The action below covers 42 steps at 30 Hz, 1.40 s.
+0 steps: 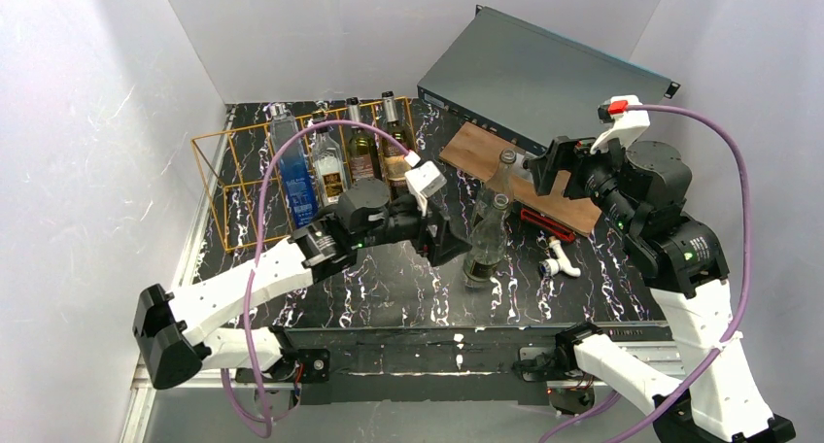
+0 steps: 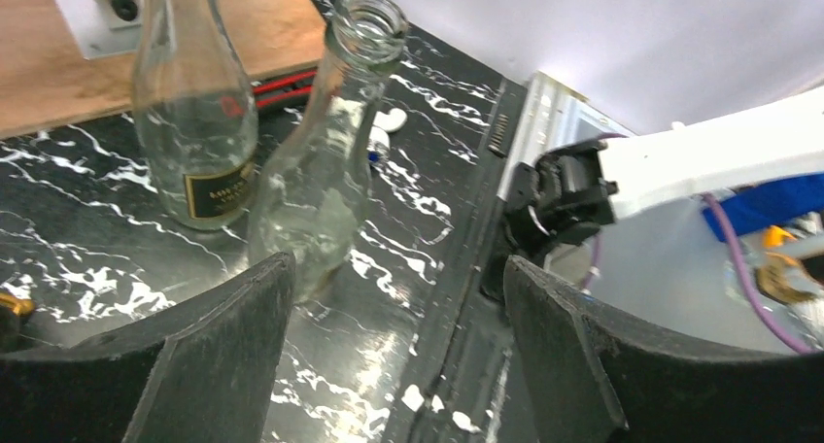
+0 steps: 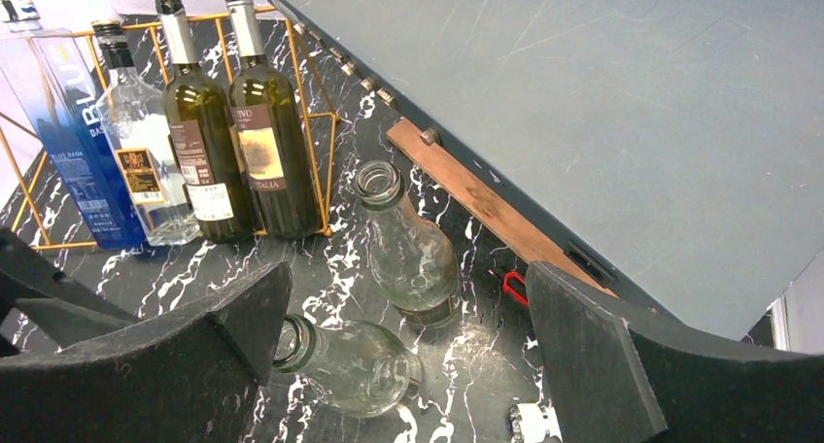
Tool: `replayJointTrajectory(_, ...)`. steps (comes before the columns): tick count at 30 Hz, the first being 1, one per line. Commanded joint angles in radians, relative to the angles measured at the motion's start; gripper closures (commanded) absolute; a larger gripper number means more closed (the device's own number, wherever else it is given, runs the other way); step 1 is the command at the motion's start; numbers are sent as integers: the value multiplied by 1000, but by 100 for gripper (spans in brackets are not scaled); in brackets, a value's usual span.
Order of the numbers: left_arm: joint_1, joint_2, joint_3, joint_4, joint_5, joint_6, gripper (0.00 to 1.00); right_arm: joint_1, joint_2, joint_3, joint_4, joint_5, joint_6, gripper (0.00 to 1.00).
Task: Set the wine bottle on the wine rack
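You have two clear, uncapped glass wine bottles: the nearer bottle [image 1: 483,247] and farther bottle [image 1: 504,176] stand right of the orange-gold wire wine rack [image 1: 207,186], which holds four other bottles [image 3: 199,122]. Your left gripper [image 2: 398,288] and right gripper [image 3: 408,283] gape wide, empty.

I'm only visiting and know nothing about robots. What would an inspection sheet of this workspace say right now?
Surface: black table with white veining.
Job's things: wine rack holds four standing bottles at its right end; nearer clear bottle and farther clear bottle stand empty outside it.
Clutter: wooden board, red tool, white pipe fitting, grey metal box at the back.
Grippers: left gripper open, nearer clear bottle just ahead; right gripper open to the right of both clear bottles, holding nothing.
Cables: left purple cable, right purple cable, one along each arm.
Surroundings: white walls.
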Motion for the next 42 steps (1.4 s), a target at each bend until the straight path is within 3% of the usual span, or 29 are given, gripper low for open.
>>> replayJointTrajectory(1, -47, 52, -8, 124, -171, 74, 22, -2, -21, 29, 19, 16, -3, 0)
replayJointTrajectory(17, -115, 223, 24, 306, -340, 81, 20, -1, -39, 51, 12, 9, -7, 0)
replayJointTrajectory(35, -122, 387, 111, 371, -383, 80, 22, -2, -53, 74, -10, 30, -11, 0)
replayJointTrajectory(42, -122, 438, 138, 396, -394, 57, 34, -2, -62, 69, -16, 37, -13, 0)
